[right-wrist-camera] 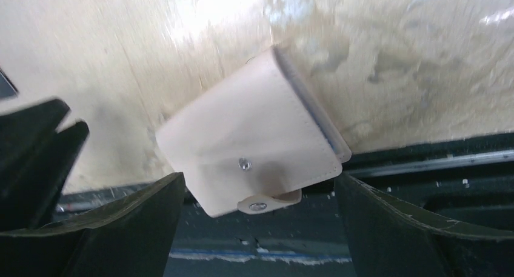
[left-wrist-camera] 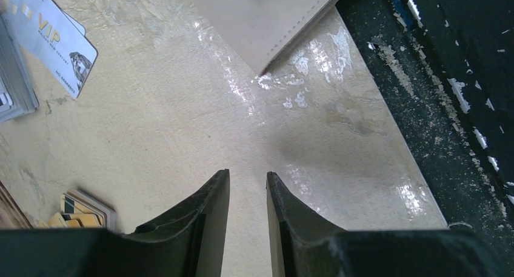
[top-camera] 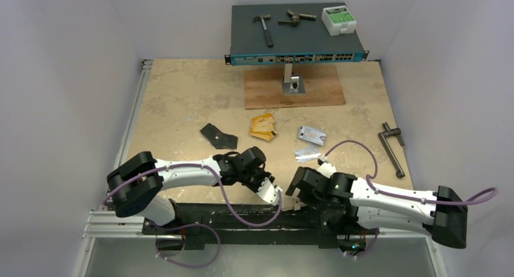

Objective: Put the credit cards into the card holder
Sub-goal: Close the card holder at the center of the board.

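Tan card holder [right-wrist-camera: 254, 143], closed, within the spread right claw [right-wrist-camera: 259, 181]; credit cards [top-camera: 263, 126] outside.

The tan surface [top-camera: 182, 101] holds a wooden board [top-camera: 315, 92] at top middle, a heap of black cards [top-camera: 218, 136], gold credit cards [top-camera: 263, 126] and silver credit cards [top-camera: 311, 134] (two small heaps) mid-frame, a black handle [top-camera: 393, 148] at right, and the pale card holder [right-wrist-camera: 254, 143] at the bottom edge.
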Motion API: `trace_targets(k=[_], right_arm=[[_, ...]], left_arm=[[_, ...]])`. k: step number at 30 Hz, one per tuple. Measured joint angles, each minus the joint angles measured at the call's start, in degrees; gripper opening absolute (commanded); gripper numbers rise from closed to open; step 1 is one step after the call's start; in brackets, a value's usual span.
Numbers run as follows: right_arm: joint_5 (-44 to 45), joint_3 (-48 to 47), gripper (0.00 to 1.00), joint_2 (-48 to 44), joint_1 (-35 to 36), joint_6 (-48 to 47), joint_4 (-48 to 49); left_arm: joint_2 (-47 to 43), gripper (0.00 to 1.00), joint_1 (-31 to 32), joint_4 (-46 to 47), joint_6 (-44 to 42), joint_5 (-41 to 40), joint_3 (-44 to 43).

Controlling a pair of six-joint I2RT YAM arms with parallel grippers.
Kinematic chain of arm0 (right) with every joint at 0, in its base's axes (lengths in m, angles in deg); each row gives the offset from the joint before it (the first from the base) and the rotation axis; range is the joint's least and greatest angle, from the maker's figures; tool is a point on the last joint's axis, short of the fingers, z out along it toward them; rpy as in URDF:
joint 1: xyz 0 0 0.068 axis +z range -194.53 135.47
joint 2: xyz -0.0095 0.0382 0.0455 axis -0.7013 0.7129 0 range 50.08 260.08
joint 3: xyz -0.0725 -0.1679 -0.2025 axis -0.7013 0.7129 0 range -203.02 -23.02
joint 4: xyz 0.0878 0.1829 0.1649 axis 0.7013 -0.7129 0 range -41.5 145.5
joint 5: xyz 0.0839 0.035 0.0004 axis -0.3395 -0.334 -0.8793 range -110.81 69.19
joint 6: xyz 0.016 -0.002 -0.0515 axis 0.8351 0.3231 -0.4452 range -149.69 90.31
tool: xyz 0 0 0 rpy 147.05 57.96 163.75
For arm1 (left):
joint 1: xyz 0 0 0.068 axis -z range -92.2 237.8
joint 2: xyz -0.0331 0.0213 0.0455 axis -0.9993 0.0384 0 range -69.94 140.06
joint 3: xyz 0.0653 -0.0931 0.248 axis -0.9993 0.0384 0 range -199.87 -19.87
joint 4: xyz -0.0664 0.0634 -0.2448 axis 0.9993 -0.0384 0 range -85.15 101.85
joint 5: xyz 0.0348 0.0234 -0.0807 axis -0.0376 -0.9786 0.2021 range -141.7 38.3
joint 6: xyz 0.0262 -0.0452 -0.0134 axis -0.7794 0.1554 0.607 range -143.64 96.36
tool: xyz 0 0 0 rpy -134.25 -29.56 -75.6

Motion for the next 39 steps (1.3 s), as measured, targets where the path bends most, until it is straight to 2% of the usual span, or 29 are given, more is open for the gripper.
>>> trace_targets(k=[3,7,19,22,25,28,32,35,39], right_arm=[[0.4,0.1,0.93,1.0,-3.9,-2.1,2.3],[-0.1,-0.6,0.92,7.8,-8.4,-7.1,6.1],[-3.4,-13.5,0.81,28.6,-19.5,-23.2,19.4],[-4.6,-18.6,0.83,34.4,-20.5,-26.3,21.7],[-5.4,-21.8,0.89,37.3,-21.4,-28.9,23.0],[-5.6,-21.9,0.92,35.0,-24.1,-31.3,21.3],[-5.5,-19.8,0.95,25.6,-28.4,-33.3,18.9],[-7.0,-15.1,0.98,17.3,-29.4,-33.7,18.3],[-12.2,-6.2,0.99,11.5,-29.2,-33.3,18.4]], left_arm=[[-0.2,0.28,0.0,0.1,0.0,-0.4,0.0],[-0.8,0.27,0.0,0.4,0.0,-1.0,0.1],[-2.8,0.27,-0.8,0.8,0.0,-1.6,2.4],[-3.6,0.27,-1.2,0.8,0.0,-1.6,3.4],[-3.9,0.27,-1.3,0.8,0.0,-1.8,4.3],[-3.9,0.28,-1.3,0.8,0.0,-1.8,4.7],[-4.0,0.29,-0.7,1.3,0.0,-1.8,4.7],[-4.0,0.3,1.0,2.3,0.0,-1.7,4.7],[-4.0,0.32,3.9,4.2,-0.4,-1.4,4.7]])
